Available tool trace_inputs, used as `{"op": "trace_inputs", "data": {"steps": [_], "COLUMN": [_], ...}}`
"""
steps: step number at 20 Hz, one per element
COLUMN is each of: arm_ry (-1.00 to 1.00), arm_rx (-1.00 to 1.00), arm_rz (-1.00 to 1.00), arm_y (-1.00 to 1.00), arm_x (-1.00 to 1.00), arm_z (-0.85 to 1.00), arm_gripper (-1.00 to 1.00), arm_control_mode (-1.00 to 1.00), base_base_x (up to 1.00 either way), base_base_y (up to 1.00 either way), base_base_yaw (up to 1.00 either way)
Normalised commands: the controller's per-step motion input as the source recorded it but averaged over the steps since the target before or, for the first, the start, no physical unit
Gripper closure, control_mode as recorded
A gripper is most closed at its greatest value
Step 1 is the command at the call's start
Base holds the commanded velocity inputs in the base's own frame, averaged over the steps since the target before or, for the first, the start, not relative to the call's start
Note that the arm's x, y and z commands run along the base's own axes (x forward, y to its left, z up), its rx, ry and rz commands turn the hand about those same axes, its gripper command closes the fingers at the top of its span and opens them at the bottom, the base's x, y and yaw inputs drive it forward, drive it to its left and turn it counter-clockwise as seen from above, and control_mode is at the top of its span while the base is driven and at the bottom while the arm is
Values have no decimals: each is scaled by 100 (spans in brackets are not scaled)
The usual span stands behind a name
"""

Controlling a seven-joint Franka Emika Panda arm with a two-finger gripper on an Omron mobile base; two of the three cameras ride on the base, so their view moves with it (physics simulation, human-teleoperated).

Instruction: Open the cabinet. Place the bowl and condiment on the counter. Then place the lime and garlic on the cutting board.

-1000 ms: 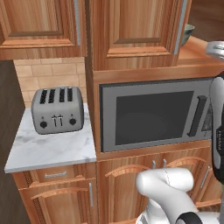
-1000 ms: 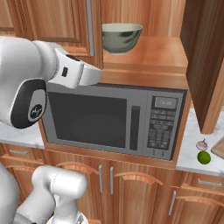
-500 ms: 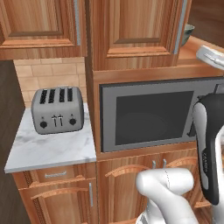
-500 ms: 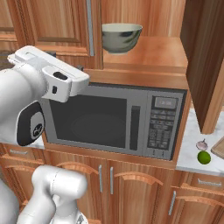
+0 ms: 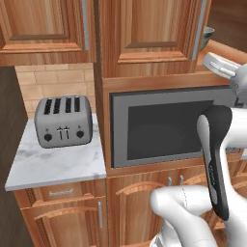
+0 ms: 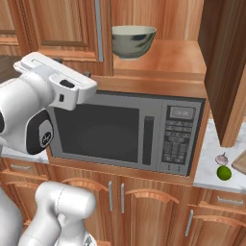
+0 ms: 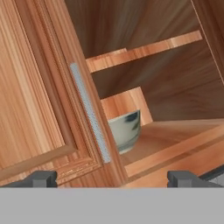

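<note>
Reddish-brown cabinet (image 6: 62, 29), green lime (image 6: 224, 173), grey-veined white counter (image 5: 58, 164)

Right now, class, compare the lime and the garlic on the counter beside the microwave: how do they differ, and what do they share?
The lime is bright green; the garlic is pinkish-white. The lime is smoothly round, while the garlic rises to a pointed tip. The lime lies nearer the counter's front edge, the garlic just behind it. Both are small, similar in size, resting on the marble.

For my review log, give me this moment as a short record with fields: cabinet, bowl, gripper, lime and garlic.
cabinet: door swung open, shelf exposed
bowl: bowl upright on the cabinet shelf above the microwave, untouched
gripper: gripper open, empty, aimed at the closed left door's handle, short of the bowl
lime and garlic: lime and garlic side by side on the counter, not yet on the board
</note>
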Motion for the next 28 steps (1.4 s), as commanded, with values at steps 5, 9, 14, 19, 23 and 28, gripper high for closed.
{"op": "trace_inputs", "data": {"steps": [5,9,14,19,23,28], "arm_ry": [0,0,-1,-3,0,0], "arm_rx": [0,0,-1,-3,-9,-8], "arm_rz": [0,0,2,1,0,1], "arm_y": [0,4,9,2,0,0], "arm_x": [33,35,40,45,38,34], "arm_z": [0,0,5,16,12,1], "arm_gripper": [-100,-100,-100,-100,-100,-100], "arm_control_mode": [-100,-100,-100,-100,-100,-100], "base_base_x": [0,0,0,0,0,0], "base_base_y": [0,0,0,0,0,0], "base_base_yaw": [0,0,0,0,0,0]}}
